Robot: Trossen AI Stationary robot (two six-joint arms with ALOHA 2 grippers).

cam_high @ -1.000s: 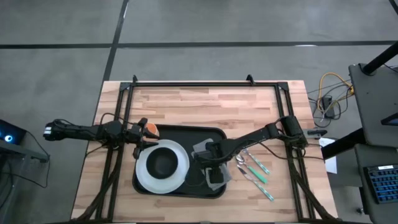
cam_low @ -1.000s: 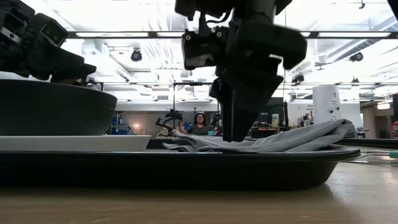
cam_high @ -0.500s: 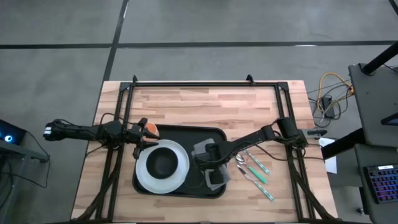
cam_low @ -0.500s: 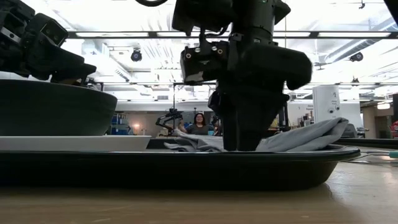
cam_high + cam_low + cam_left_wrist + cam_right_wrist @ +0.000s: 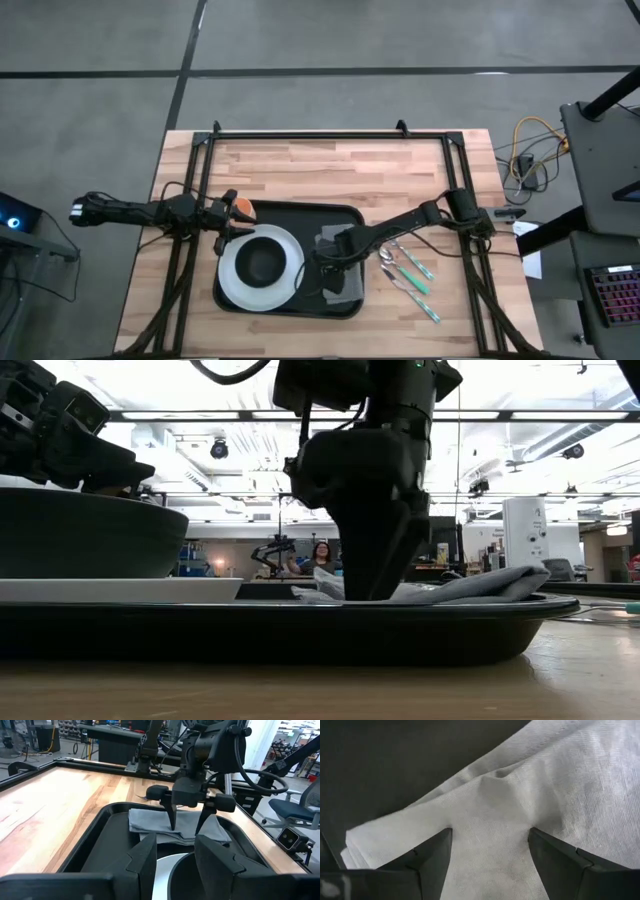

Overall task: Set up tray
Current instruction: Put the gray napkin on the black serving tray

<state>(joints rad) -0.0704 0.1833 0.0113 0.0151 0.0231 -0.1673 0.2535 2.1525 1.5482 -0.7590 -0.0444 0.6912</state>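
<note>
The black tray [image 5: 232,292] sat on the wooden counter [image 5: 330,165], carrying a white plate [image 5: 290,282] with a dark bowl [image 5: 262,260]. The right end effector [image 5: 186,824] stood with fingers spread apart, tips down on the folded grey napkin [image 5: 343,285] at the tray's right side. The left end effector [image 5: 243,209], fingers parted, hovered by the tray's far-left corner.

My high camera looks straight down on the whole wooden table [image 5: 330,165], floor showing past the far and side edges. My low camera sits at tabletop height by the near edge, facing level across the tray [image 5: 300,628] into the room behind. My left wrist camera looks from the left edge across the tray [image 5: 100,827] toward the right gripper [image 5: 187,822]. My right wrist camera hangs very close over the grey cloth [image 5: 530,810]. All four views share that cloth [image 5: 340,262].
</note>
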